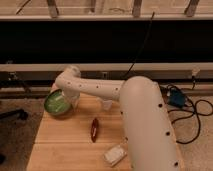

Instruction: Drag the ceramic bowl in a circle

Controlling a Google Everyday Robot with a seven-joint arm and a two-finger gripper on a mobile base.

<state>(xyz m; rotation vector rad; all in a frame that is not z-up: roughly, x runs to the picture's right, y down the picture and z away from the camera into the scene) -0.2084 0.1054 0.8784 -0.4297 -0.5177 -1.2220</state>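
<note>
Leftward of tool (71,96): ceramic bowl (56,103), at worktop's (65,145) far-left corner
Tool: down at ceramic bowl's right rim; whether apart or clamped, cannot tell

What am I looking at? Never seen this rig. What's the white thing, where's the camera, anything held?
The big white shape is a robot arm on a mobile base. There is one camera view, looking down over the arm onto a wooden table. Its gripper sits at the right rim of the green ceramic bowl, near the table's far left corner. Also there: a small dark red object and a white item. Whether the bowl is gripped can't be told.
</note>
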